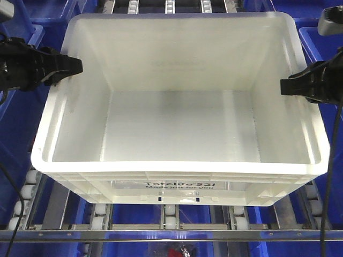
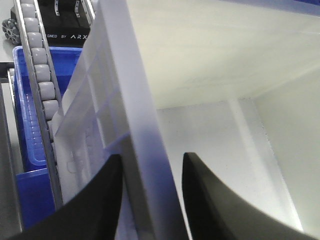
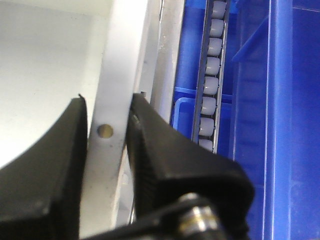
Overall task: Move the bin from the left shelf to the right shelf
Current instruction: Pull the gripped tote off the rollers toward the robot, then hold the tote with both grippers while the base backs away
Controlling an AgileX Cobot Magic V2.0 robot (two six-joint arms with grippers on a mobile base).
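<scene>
Two black grippers flank a large white tote (image 1: 177, 170) in the front-facing view: the left gripper (image 1: 75, 65) meets its left rim at about 9 o'clock and the right gripper (image 1: 286, 84) meets its right rim at about 3 o'clock. The tote sits level on silver roller rails (image 1: 170, 217), fills the middle of the frame, and is empty, with black "Totelife 521" print (image 1: 179, 185) on its near side at 6 o'clock. Blue plastic bins (image 1: 321, 40) lie beyond it at 2 and 10 o'clock. From the left wrist, the left gripper's two dark fingers (image 2: 100, 200) rise from 6 o'clock and straddle the tote's ribbed rim, one outside the wall and one inside. The inner finger presses against the wall, so they pinch the rim. A roller rail runs toward 11 o'clock over a blue bin. From the right wrist, the right gripper's fingers (image 3: 50, 160) are clamped on the white rim, pressing it from both sides, with a small round hole (image 3: 104, 131) in the rim between them. Rollers and blue plastic fill the side from 1 to 4 o'clock.
</scene>
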